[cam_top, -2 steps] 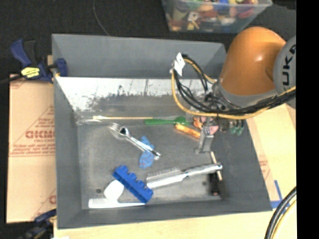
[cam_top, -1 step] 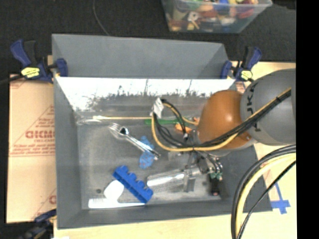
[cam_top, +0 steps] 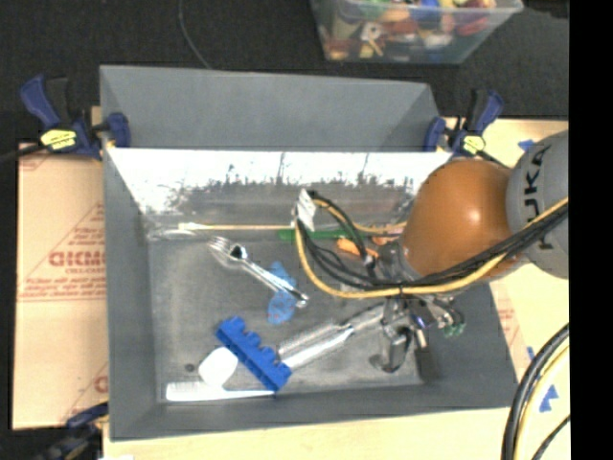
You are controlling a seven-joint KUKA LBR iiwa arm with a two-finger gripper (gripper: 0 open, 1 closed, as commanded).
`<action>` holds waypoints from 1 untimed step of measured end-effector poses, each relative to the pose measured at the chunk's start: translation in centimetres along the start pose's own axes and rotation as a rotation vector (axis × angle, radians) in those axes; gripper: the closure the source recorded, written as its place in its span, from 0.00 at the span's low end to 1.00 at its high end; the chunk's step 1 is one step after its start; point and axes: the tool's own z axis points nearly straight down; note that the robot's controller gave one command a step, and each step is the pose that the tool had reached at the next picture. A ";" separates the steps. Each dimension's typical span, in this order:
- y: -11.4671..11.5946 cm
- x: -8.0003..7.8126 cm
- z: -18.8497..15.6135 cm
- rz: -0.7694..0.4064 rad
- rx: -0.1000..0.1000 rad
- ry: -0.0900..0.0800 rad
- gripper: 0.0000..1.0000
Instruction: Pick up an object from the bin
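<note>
**binwatcher:** Anyone able to read the gripper here? It sits low in the bin, well to the right of the blue toothed block. The orange cover and a tangle of yellow and black cables hang right above it.

**kuka_fan42:** Honestly can't tell whether it's open or closed, it's just a dark lump under all that wiring. It's at the far end of the long clear handle thing. That handle starts right against the block and runs off to the right and slightly toward the back. No way to say if the gripper is touching it, and nothing is visibly clamped in it.

**binwatcher:** And room around it?

**kuka_fan42:** Tight on its own side. The gripper is near the front wall and the right wall, far closer to the right wall than the block is. Behind the block there's a silver fork lying diagonally, its handle end touching a small light-blue plastic piece. A white oval thing sits just left of the block, touching or nearly so. A white stick lies along the front wall, its right end tucked under the block. Farther back, a thin wooden rod runs along the foot of the back wall. The barest floor is left of the block and behind it, between the fork and the left wall.
</note>
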 end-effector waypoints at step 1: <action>3.9 -0.1 5.7 0.217 -0.004 0.013 0.00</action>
